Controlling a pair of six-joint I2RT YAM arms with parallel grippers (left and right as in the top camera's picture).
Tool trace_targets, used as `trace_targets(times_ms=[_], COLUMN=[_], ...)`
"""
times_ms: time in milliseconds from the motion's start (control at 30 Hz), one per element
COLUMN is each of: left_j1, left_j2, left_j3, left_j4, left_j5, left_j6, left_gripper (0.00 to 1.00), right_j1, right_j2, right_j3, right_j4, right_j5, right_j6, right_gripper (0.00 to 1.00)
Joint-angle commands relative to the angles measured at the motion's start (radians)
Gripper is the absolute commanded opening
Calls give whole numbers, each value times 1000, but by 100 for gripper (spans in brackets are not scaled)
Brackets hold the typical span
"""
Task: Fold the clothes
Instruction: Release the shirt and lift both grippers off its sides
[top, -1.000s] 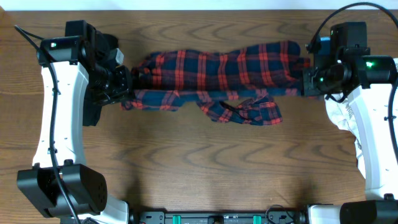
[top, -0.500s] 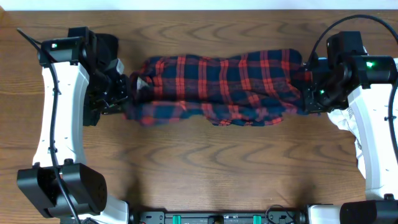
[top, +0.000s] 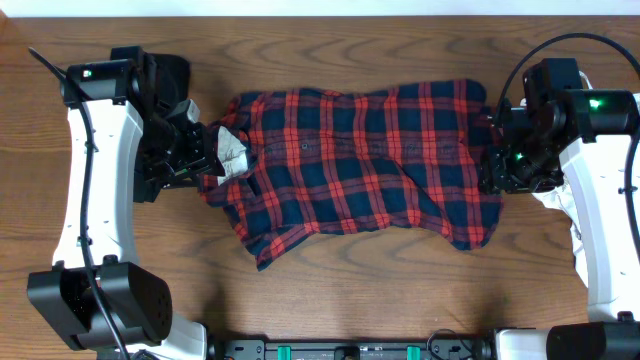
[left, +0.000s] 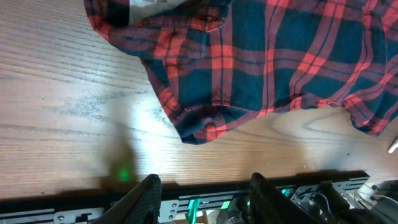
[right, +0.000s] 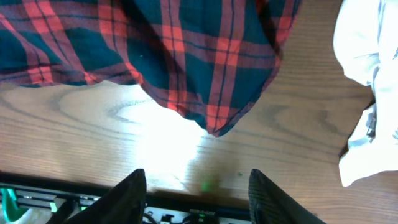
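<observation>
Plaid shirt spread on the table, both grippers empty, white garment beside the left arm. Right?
Wrong side: the white garment lies beside the right arm, not the left. The right wrist view shows it past a corner of the plaid shirt. The rest stands.

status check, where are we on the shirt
Left jaws open, right jaws open, both empty. Plaid shirt lies spread on the table, held by neither. White garment at the table's right side, apart from the shirt.
</observation>
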Motion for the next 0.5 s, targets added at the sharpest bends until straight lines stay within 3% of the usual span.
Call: trace_targets(times_ms=[0, 67, 100, 200, 267, 333, 467], left_j1=[7, 6, 4, -13, -36, -69, -142], left_j2=[-26, -26, -26, -26, -26, -26, -26], left_j3=[-7, -7, -7, -7, -9, -15, -58], left_j4=[-5, 10, 24, 60, 87, 106, 132], left_j5=[-11, -5, 4, 4, 3, 3, -46], left_j6=[11, 8, 8, 8, 8, 14, 34], left_gripper=[47, 46, 46, 34, 21, 14, 9], right_j1=[-14, -14, -14, -14, -14, -13, -13], right_j2=[-16, -16, -16, -16, -15, -15, -12], right_j3=[13, 13, 13, 7, -6, -29, -115], right_j4=[6, 27, 50, 127, 183, 230, 319], right_j5=[0, 0, 0, -26, -65, -94, -158], right_j6=[3, 3, 3, 3, 3, 3, 3], right_gripper=[60, 60, 55, 30, 18, 6, 6])
